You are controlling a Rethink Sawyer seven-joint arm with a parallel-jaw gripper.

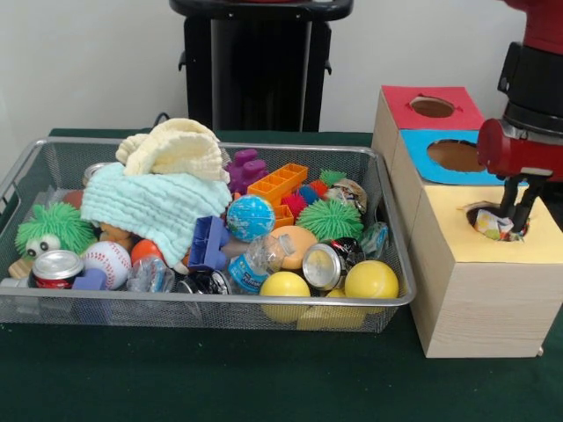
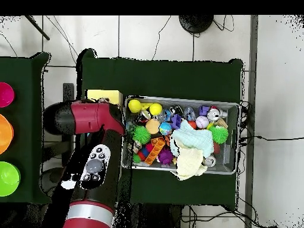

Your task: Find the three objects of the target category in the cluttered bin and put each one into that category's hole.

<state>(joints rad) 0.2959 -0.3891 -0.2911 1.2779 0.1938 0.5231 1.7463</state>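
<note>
The wire-mesh bin (image 1: 211, 299) stands on the green table, full of toys; it also shows in the overhead view (image 2: 234, 136). A white polka-dot cloth (image 1: 493, 224) lies bunched in the round hole of the yellow-topped box (image 1: 479, 290). My gripper (image 1: 514, 214) reaches down into that hole at the cloth's right edge, with its fingers (image 1: 507, 198) a little apart and the cloth's edge held between them. No other polka-dot cloth shows in the bin. In the overhead view the arm (image 2: 89, 119) hides the gripper and the hole; only a corner of the yellow top (image 2: 104, 95) shows.
A mint-green waffle cloth (image 1: 154, 207) and a cream-yellow one (image 1: 176, 149) lie heaped at the bin's back left. Balls, cans and blocks fill the rest. The blue-topped box (image 1: 440, 158) and red-topped box (image 1: 422, 105) stand behind the yellow one.
</note>
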